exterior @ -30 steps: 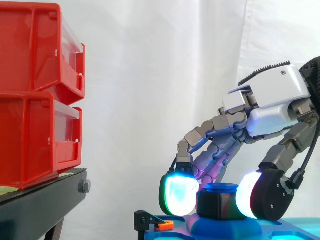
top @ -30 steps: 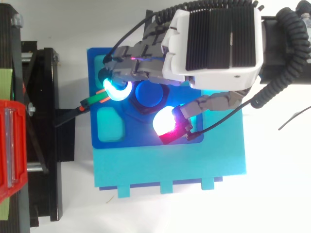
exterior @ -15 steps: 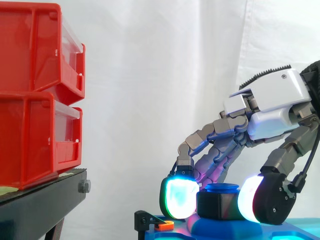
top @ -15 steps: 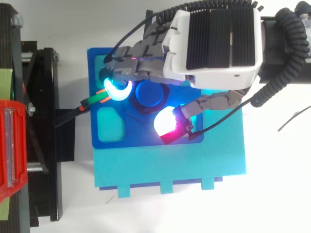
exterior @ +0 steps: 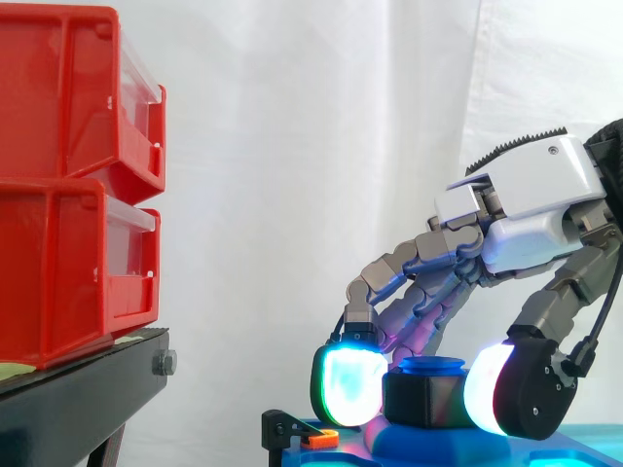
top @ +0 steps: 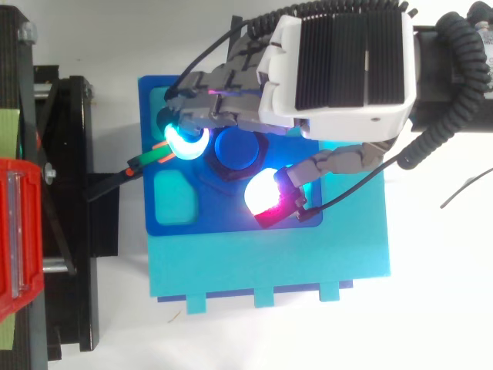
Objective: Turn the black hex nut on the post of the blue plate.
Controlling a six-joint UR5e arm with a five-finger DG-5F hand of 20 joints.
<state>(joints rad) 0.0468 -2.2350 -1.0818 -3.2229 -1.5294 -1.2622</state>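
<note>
Grip: hand (exterior: 531,209) curled, pads (exterior: 346,382) pinching black hex nut (exterior: 423,399) on two sides.
Nut place: on the post (top: 235,146) of the blue plate (top: 231,217).
Change: wrist barely moved in the last second; nut looks barely turned.

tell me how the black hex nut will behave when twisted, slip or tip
The black hex nut looks rigid; its flat faces should give the pads of the hand purchase, so slipping seems unlikely. It sits on the post of the blue plate, so it should spin in place rather than tip.
</note>
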